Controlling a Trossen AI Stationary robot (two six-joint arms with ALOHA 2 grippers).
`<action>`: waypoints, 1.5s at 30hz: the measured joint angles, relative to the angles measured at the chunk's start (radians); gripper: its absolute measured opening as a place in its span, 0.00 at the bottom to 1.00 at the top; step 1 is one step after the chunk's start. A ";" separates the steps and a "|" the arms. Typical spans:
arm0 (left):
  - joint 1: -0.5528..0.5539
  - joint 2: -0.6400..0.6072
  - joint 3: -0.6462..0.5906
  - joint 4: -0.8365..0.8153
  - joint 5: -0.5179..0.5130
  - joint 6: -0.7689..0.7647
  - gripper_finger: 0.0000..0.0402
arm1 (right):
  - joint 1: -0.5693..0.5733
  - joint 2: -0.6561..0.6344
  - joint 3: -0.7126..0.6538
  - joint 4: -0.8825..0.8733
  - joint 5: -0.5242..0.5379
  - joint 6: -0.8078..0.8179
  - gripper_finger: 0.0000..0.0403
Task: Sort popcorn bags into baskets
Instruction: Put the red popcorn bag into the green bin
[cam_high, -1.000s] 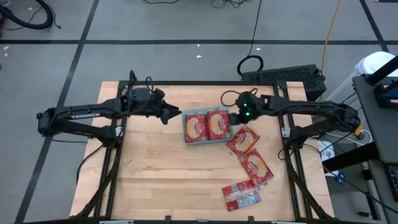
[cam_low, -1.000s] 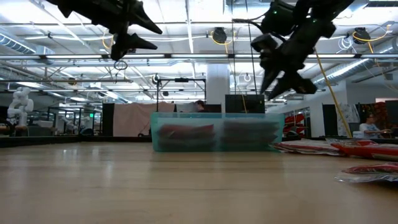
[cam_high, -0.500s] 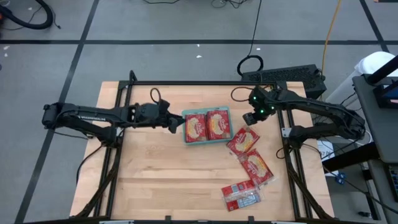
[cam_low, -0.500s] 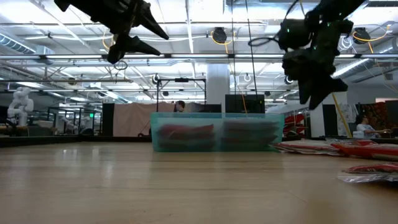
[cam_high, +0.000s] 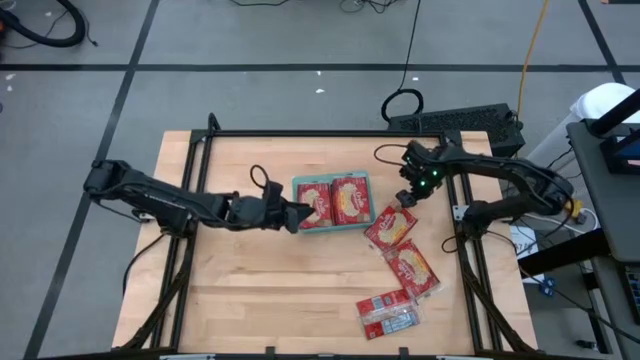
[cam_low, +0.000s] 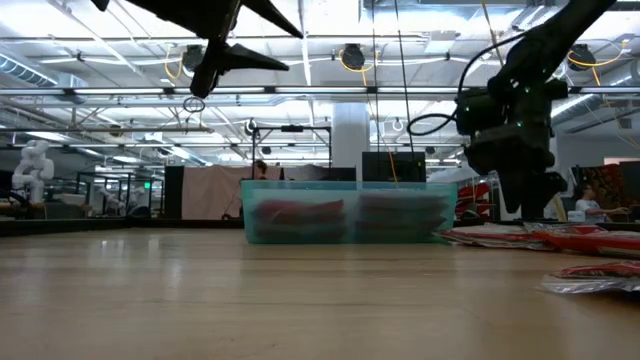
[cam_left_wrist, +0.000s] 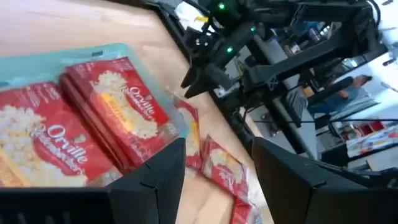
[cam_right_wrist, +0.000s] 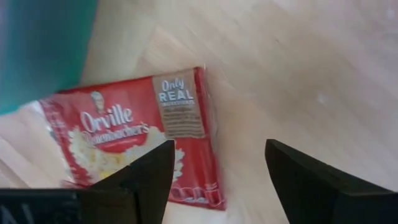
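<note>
**Two stacks packed, a few bags still out**

Most of the big light wooden table (cam_high: 250, 290) is bare. Two long dark robot arms reach in over it. The shallow teal-green plastic tray (cam_high: 333, 179) sits near the far middle, with flat red popcorn bags (cam_high: 331, 204) stacked inside in two piles, side by side.

Loose red bags (cam_high: 390, 228) lie to the right of the tray, one just beside it, more nearer the front edge (cam_high: 388, 312). I think these still need to go in, so the job looks over half done.

The left gripper (cam_high: 297, 214) hangs at the tray's left side, fingers spread, empty. The right gripper (cam_high: 408, 197) hangs right above the nearest loose bag, fingers spread too. Nothing blocks it.
</note>
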 joint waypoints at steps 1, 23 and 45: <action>-0.010 0.007 0.000 0.001 -0.013 -0.012 0.47 | 0.000 0.007 -0.010 0.013 0.000 -0.011 0.61; -0.005 0.050 0.000 0.006 -0.039 0.045 0.47 | 0.200 0.013 -0.182 0.224 -0.191 0.188 0.02; 0.032 0.050 0.000 -0.001 0.111 0.193 0.47 | 0.588 -0.551 -0.182 0.485 -0.181 0.848 0.00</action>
